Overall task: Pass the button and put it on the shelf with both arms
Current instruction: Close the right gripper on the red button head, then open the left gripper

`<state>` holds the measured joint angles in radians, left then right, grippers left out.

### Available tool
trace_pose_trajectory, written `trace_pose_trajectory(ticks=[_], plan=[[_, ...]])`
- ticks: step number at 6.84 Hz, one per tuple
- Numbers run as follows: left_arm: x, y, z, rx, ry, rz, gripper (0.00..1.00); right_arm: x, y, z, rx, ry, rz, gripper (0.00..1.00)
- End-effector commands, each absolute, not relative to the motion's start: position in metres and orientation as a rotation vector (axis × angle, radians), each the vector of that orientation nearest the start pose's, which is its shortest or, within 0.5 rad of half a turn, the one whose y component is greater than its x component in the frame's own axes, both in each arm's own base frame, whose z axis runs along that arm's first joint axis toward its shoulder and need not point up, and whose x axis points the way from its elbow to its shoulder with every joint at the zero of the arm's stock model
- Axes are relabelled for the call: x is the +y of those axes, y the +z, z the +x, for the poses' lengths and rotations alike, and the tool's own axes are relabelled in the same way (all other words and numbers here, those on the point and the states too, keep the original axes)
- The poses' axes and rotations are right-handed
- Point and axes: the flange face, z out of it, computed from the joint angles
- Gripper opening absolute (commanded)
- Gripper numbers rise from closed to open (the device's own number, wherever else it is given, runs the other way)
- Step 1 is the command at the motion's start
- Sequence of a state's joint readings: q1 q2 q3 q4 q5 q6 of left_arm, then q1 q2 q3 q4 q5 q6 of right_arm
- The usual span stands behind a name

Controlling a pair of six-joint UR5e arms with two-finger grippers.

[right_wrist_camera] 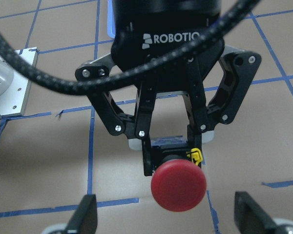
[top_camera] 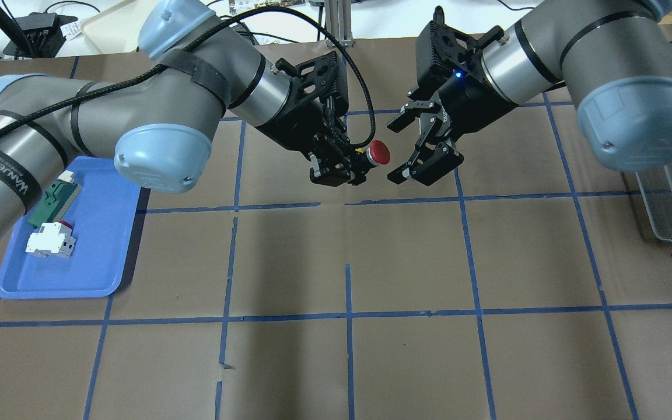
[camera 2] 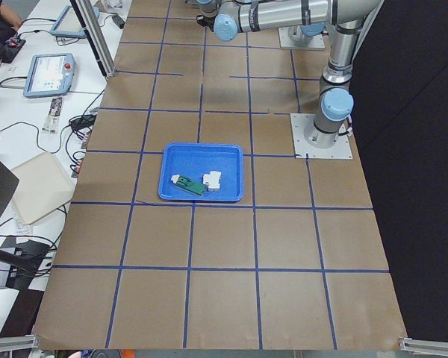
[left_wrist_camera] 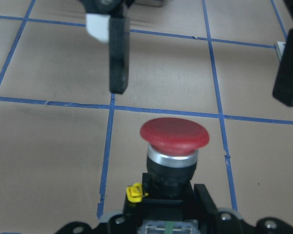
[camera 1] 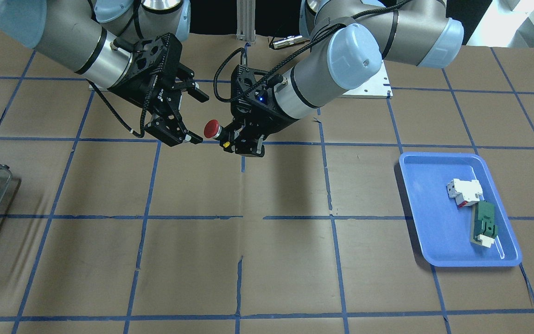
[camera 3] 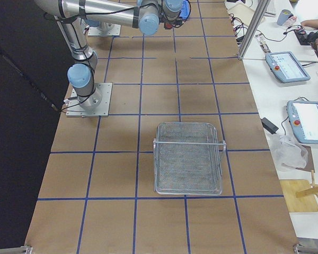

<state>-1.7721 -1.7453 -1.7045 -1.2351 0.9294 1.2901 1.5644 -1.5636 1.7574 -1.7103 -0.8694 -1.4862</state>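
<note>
The button [camera 1: 211, 129] has a red mushroom cap and a black body. My left gripper [camera 1: 226, 135] is shut on its body and holds it tilted, cap end up, above the table's middle, cap pointing at my right gripper [camera 1: 198, 117]. The right gripper is open, its jaws spread a short gap from the cap and not touching it. The overhead view shows the same: button [top_camera: 379, 152], left gripper [top_camera: 364, 162], right gripper [top_camera: 397, 150]. The left wrist view shows the cap [left_wrist_camera: 174, 134] with both right fingers [left_wrist_camera: 118, 53] beyond it. The right wrist view shows the cap [right_wrist_camera: 178, 184] head on.
A blue tray [top_camera: 97, 280] at the robot's left holds a white-and-red block [top_camera: 50, 242] and a green flat part [top_camera: 53, 201]. A wire basket [top_camera: 671, 204] stands at the robot's right and shows whole in the exterior right view [camera 3: 188, 159]. Brown paper with blue tape lines covers the table.
</note>
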Motion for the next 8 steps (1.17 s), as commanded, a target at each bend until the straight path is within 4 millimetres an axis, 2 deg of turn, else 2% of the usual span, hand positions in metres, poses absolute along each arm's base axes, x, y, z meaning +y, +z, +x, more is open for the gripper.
trace_pose_trajectory(ticks=[1, 3, 6, 7, 8], plan=[[-0.497, 0.386, -0.299, -1.876, 0.473, -1.752, 0.0, -0.482, 0.419, 0.201, 1.874, -0.589, -1.706, 1.0], [-0.497, 0.386, -0.298, -1.879, 0.473, -1.752, 0.0, -0.484, 0.411, 0.217, 1.845, -0.601, -1.751, 1.0], [-0.497, 0.386, -0.298, -1.876, 0.477, -1.749, 0.0, -0.485, 0.407, 0.22, 1.913, -0.552, -1.655, 1.0], [-0.496, 0.388, -0.298, -1.876, 0.482, -1.753, 0.0, -0.485, 0.41, 0.22, 1.906, -0.568, -1.664, 0.89], [-0.496, 0.388, -0.298, -1.877, 0.482, -1.755, 0.0, -0.484, 0.412, 0.22, 1.909, -0.576, -1.67, 0.4]])
